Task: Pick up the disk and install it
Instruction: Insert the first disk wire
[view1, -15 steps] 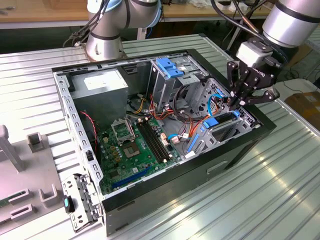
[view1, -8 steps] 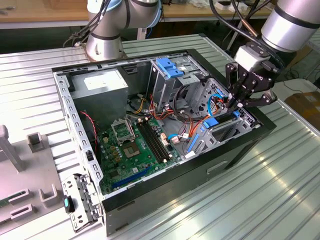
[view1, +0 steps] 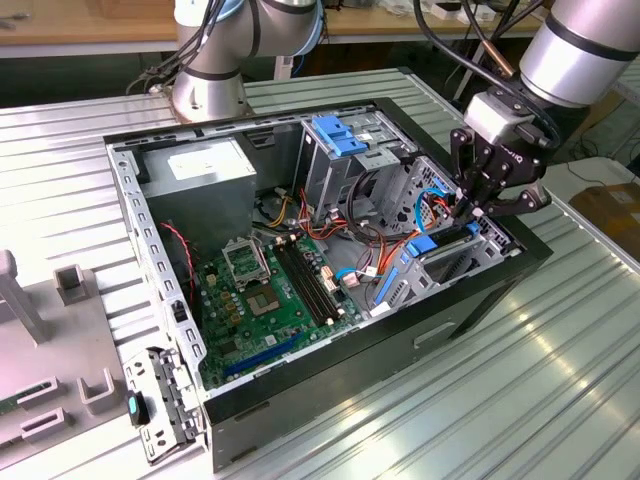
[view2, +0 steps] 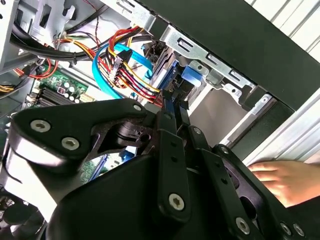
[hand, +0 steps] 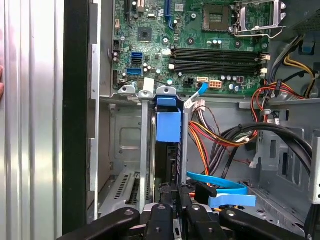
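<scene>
Open PC case (view1: 330, 390) sitting on a ribbed metal bench; the gripper (view1: 478, 208) is down at the drive bay, jaws pinched narrow on the disk (hand: 168, 127), standing edge-up in its slot. Looks like the install step, and seating it should need a straight push.

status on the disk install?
Pickup looks done: the hand is down at the case's drive bay with the blue-railed disk standing in the slot below it. In hand: seating it. Whether it is fully home can't be told, but the hand still grips it.
</scene>
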